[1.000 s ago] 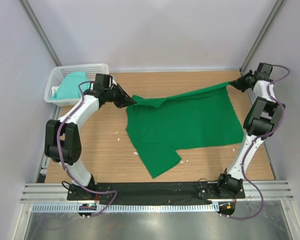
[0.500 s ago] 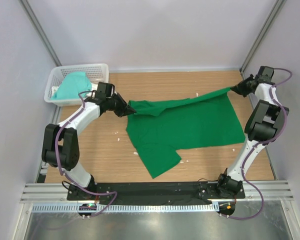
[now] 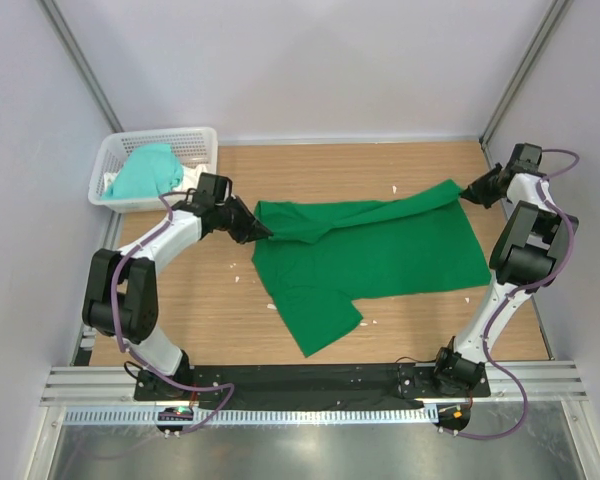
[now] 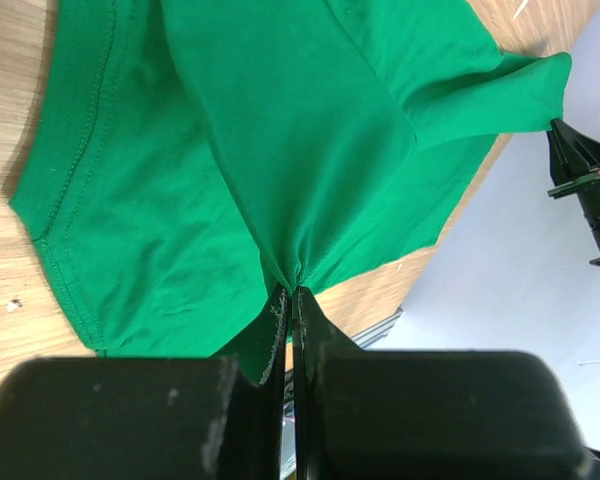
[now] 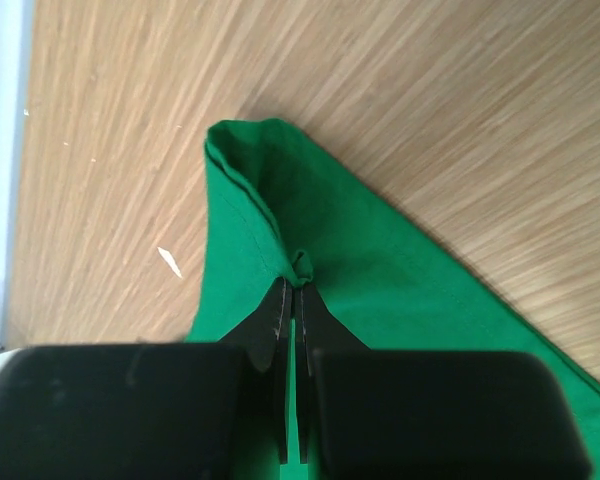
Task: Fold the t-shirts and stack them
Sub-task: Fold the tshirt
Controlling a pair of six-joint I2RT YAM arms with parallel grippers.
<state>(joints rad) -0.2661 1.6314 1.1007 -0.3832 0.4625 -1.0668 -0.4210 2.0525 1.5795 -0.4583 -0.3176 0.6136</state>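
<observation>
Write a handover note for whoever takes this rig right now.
Left gripper: shut on the large emerald green fabric t-shirt, far left edge.
Right gripper: shut on its far right corner.
Shirt's far edge stretched between them, the rest on the wooden table.
Pale mint-teal fabric t-shirt lies in the white plastic lattice basket, far left.
Done: nothing folded or stacked.
Left: fold green, fetch and fold mint-teal, stack both.

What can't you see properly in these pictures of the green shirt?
- Top view: the pale mint fabric t-shirt is bunched in the white plastic lattice basket; whatever lies underneath is hidden.
- Left wrist view: the deep green fabric t-shirt runs off the top edge; the body of the left gripper blocks the bottom.
- Right wrist view: only one shirt corner shows above the right gripper.
</observation>
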